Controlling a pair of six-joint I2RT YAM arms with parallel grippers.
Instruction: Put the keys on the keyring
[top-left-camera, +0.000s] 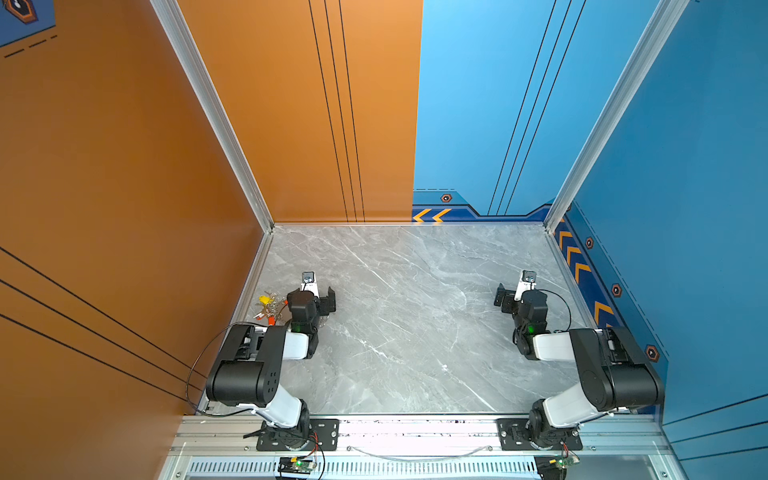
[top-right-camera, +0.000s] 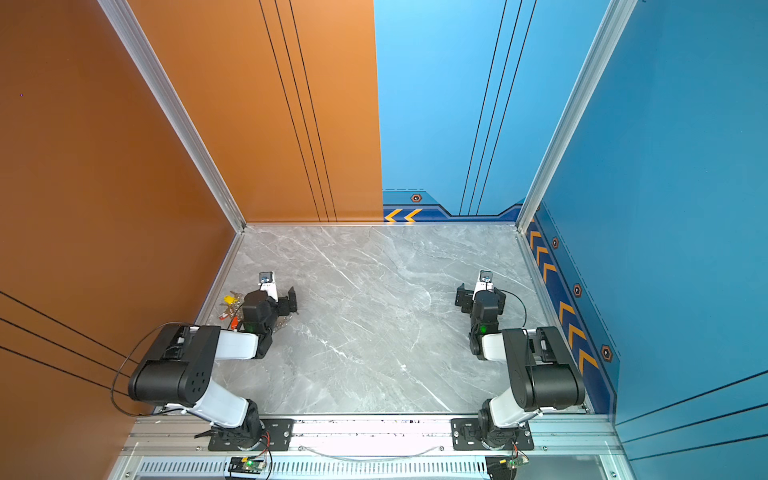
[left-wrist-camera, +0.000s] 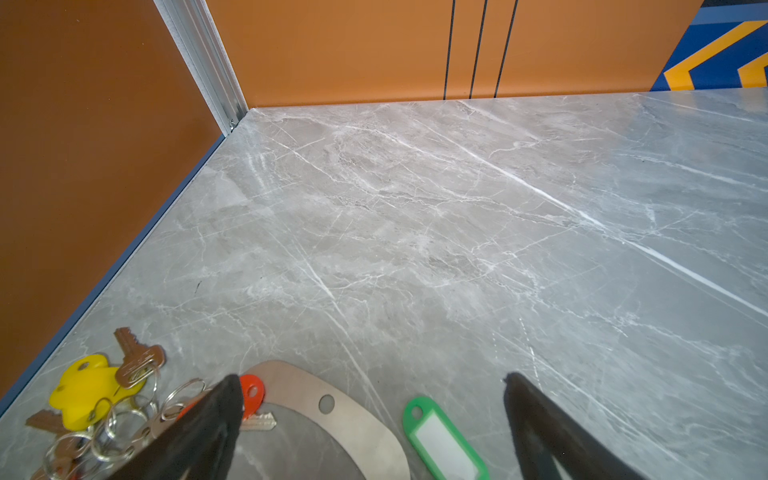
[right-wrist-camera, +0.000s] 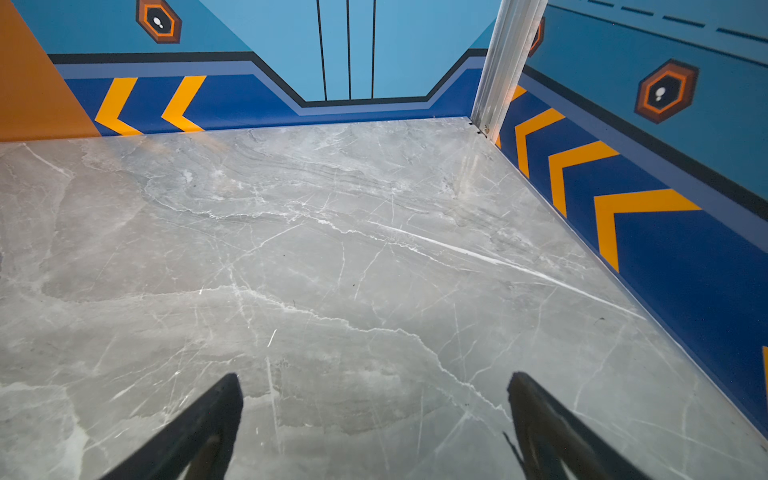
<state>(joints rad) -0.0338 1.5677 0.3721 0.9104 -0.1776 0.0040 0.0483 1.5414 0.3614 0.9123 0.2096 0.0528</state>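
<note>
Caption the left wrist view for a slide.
Open left gripper above the marble table, green tag and brown keyring strap below it, keys with yellow tag alongside.

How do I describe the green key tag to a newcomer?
Start at the orange side wall; beside it on the marble table lies a clutter of keys by the left gripper. In the left wrist view the green tag lies apart from that pile, between the open jaws beside a flat metal band: the only green piece, with a white label window.
</note>
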